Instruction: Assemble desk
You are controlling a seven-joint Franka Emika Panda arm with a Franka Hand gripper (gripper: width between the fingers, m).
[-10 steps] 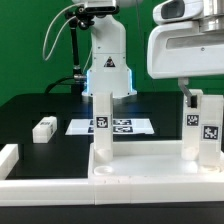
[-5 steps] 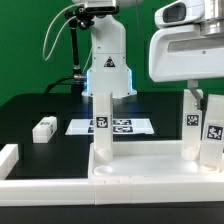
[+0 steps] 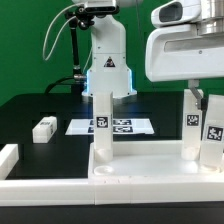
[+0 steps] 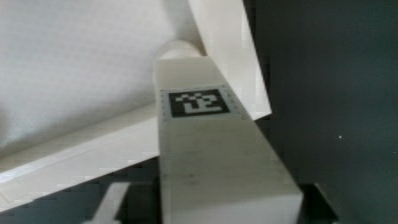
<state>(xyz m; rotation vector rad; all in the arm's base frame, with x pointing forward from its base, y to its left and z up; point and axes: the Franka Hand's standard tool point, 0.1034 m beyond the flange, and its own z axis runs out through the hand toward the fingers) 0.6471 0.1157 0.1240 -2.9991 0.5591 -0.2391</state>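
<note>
The white desk top (image 3: 140, 172) lies at the front with its raised rim up. Two tagged legs stand upright on it, one at the exterior view's left (image 3: 101, 125) and one at the right (image 3: 191, 125). My gripper (image 3: 200, 99) hangs over the right corner, shut on a third leg (image 3: 211, 135) held upright beside the right one. In the wrist view this leg (image 4: 210, 140) fills the space between my dark fingers (image 4: 139, 205), its tag facing the camera, over a corner of the desk top (image 4: 89, 70). A fourth leg (image 3: 43, 128) lies loose on the black table.
The marker board (image 3: 125, 126) lies flat behind the desk top. A white border rail (image 3: 8, 158) runs along the exterior view's left edge. The arm's base (image 3: 105, 60) stands at the back.
The gripper has closed on the held leg over the last second. The other parts have not moved.
</note>
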